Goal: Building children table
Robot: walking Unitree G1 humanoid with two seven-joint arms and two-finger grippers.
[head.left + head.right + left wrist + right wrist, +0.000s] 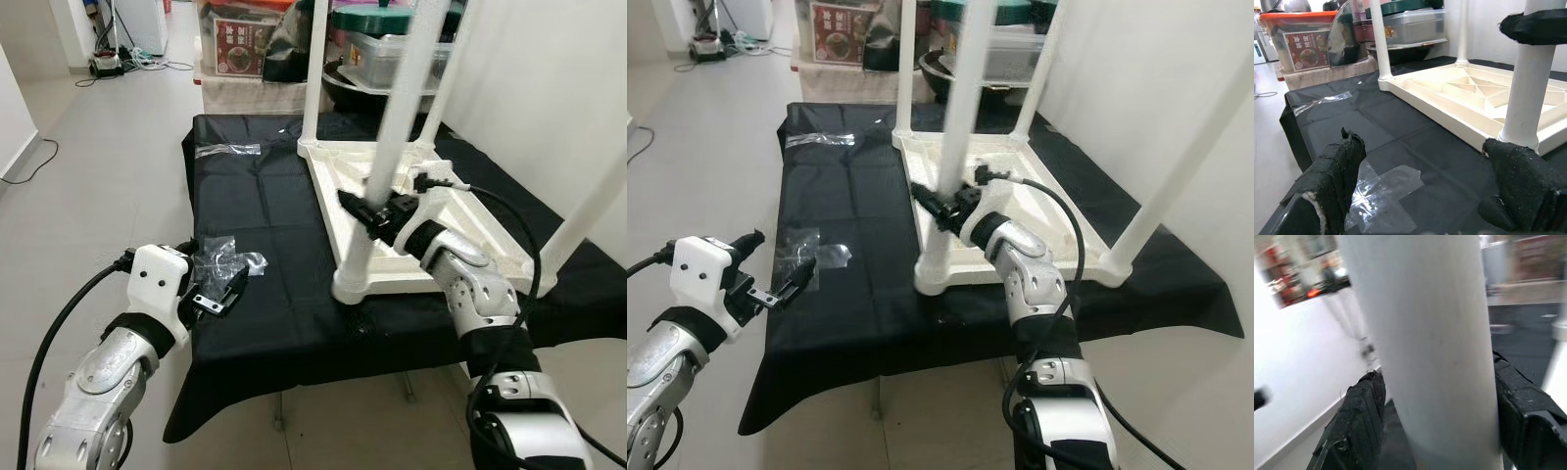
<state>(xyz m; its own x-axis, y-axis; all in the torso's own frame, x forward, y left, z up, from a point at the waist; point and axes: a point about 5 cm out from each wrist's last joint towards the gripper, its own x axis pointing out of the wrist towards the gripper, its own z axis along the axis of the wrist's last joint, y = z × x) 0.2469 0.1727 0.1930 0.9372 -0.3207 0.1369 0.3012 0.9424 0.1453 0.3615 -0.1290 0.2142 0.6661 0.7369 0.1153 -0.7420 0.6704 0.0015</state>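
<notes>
Item: white plastic children's table (446,220), upturned, its ribbed underside facing up, resting on a black cloth (265,211) spread over a low surface. Four white legs stand upward from its corners; the near leg (377,186), at the corner closest to the robot, tilts toward 1 o'clock.

Right gripper (367,217): at centre of the head views, reaching forward from 5 o'clock. Its two black fingers (1354,423) sit on either side of the near leg, closed against it, about a third of the way up from the socket.

Left gripper (220,294): at 8 o'clock in the left eye view, well above the near left part of the cloth. Fingers spread wide apart, nothing between them.

Clear plastic bag (227,262): crumpled, lying on the cloth just ahead of the left gripper. A second strip of clear plastic (227,149) lies at the far left of the cloth, around 11 o'clock.

Background: storage bins and lidded containers (387,49) at 12 o'clock beyond the table; grey tiled floor (98,176) at 9 to 10 o'clock; white wall (549,88) at 2 o'clock.
</notes>
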